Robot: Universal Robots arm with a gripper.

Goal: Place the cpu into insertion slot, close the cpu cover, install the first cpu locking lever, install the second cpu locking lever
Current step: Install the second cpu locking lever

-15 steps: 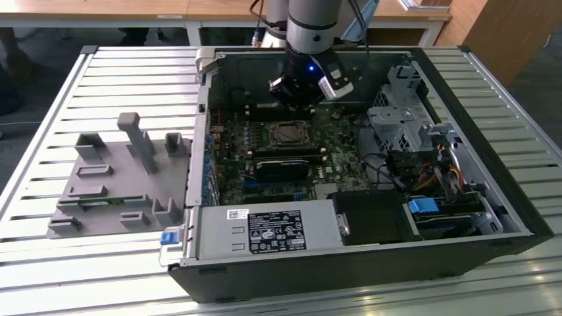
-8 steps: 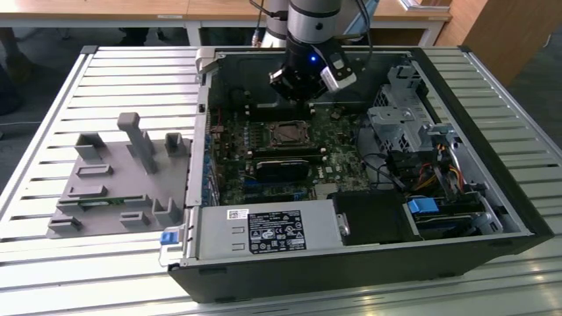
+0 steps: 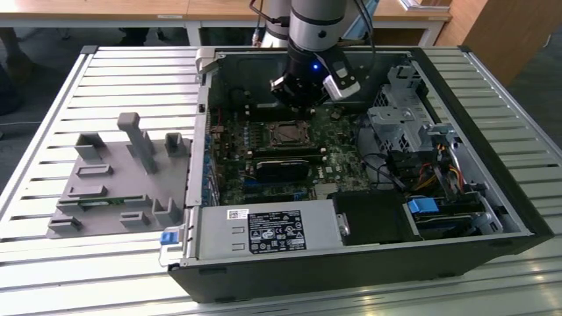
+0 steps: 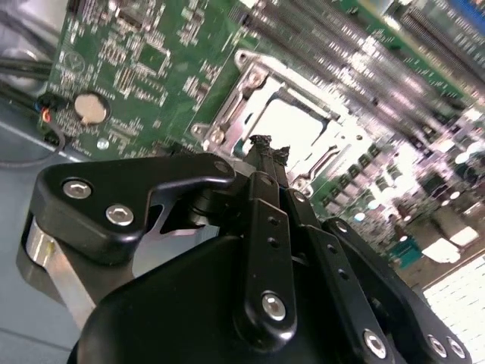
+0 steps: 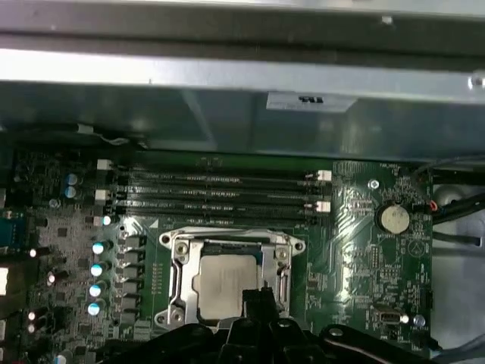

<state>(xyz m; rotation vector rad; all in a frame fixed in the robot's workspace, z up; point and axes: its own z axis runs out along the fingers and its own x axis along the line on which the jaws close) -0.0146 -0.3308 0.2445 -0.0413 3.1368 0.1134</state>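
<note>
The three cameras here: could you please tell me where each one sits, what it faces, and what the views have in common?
Exterior view: off the arm, above the open computer case, looking down; the arm and gripper hang over the motherboard.
First wrist view: on the arm, facing the cpu lying under the cpu cover, fingertips at its edge.
Second wrist view: behind the gripper's linkage, looking along the fingers at the cpu.
Shared: both wrist views show cpu, cover and coin battery.

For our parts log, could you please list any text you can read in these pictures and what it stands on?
Power supply label: print too small to read.
Sticker on the case wall: blurred, unreadable.
Motherboard markings: too small to read.
</note>
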